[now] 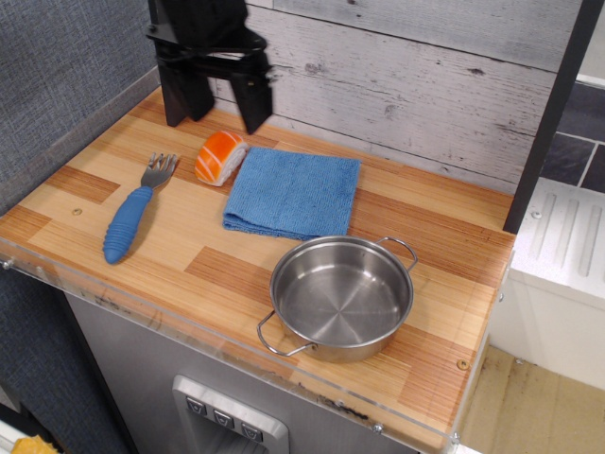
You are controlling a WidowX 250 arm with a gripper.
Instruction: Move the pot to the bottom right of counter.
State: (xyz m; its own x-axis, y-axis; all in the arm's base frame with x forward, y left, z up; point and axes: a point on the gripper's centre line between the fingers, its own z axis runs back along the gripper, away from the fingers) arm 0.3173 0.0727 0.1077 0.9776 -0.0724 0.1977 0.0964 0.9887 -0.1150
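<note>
Whitewashed plank wall (444, 85) is running behind the counter (189, 255), a striped wood top with a clear plastic strip along its front edge, sitting on a grey cabinet (142, 369).

Pot (342, 299) is sitting upright and empty near the front right corner of the counter, one wire handle pointing toward the front edge, the other toward the back right. Nothing is touching it.

Blue cloth (292, 194) is lying folded just behind the pot, mid-counter. Orange-and-white sushi piece (220, 156) is resting at the cloth's back left corner. Blue-handled fork (134, 213) is lying toward the left edge.

Gripper (219, 102) is hanging over the back left corner, well apart from the pot, fingers spread and holding nothing.
</note>
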